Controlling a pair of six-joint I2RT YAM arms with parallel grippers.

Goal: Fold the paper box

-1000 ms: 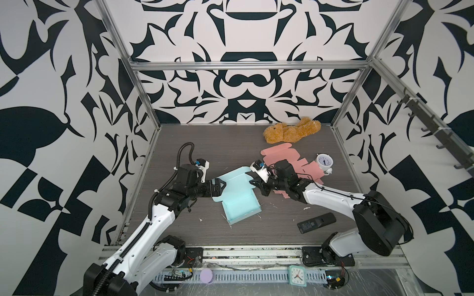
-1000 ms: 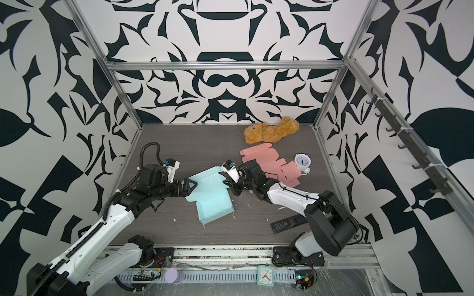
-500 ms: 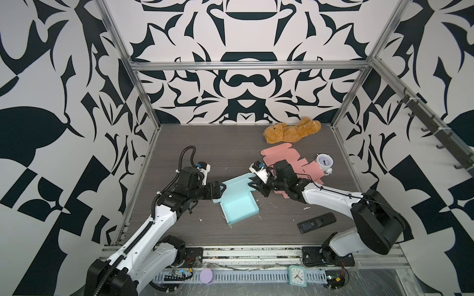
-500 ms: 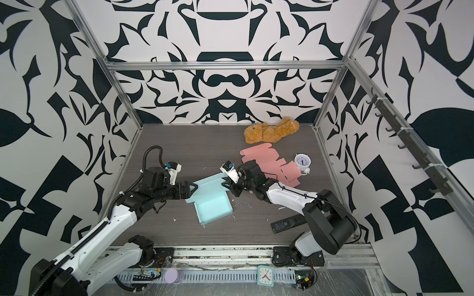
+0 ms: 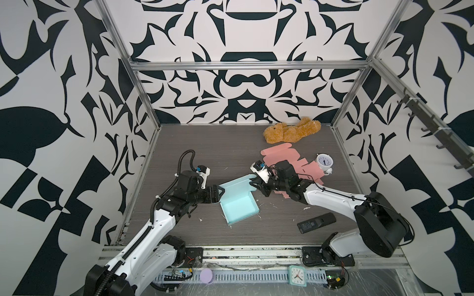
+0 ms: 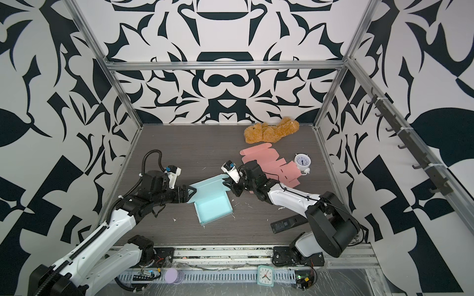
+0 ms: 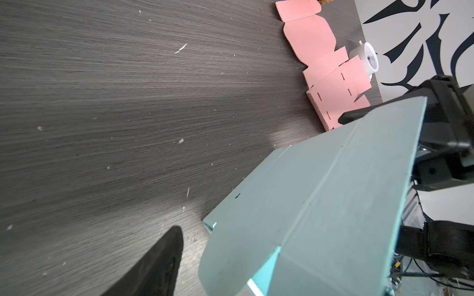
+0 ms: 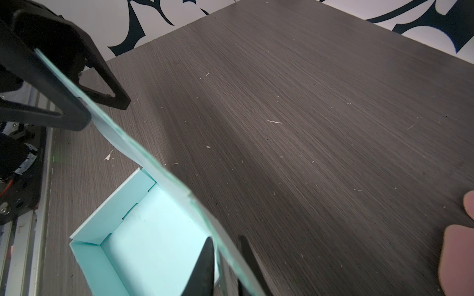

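Observation:
The teal paper box [image 5: 238, 208] [image 6: 213, 208] sits mid-table as an open tray with its walls up. Its lid [image 5: 236, 185] [image 7: 320, 205] rises at a slant from the tray's far side. My left gripper [image 5: 221, 192] [image 6: 191, 193] straddles the lid's left edge with open jaws. One dark finger [image 7: 156, 261] shows beside the lid, the other is hidden behind it. My right gripper [image 5: 254, 184] [image 6: 227, 185] [image 8: 225, 269] is slightly open around the lid's right edge, a finger on each face of the sheet.
A flat pink box blank [image 5: 282, 156] lies behind the right arm, next to a white alarm clock [image 5: 324, 162]. A brown teddy [image 5: 292, 132] lies at the back. A black remote [image 5: 316, 223] rests front right. Paper scraps dot the dark wood table [image 5: 205, 143].
My left gripper's jaws have narrowed around the lid's left edge and it has shifted slightly toward the front. The right gripper has opened slightly around the lid's other edge.

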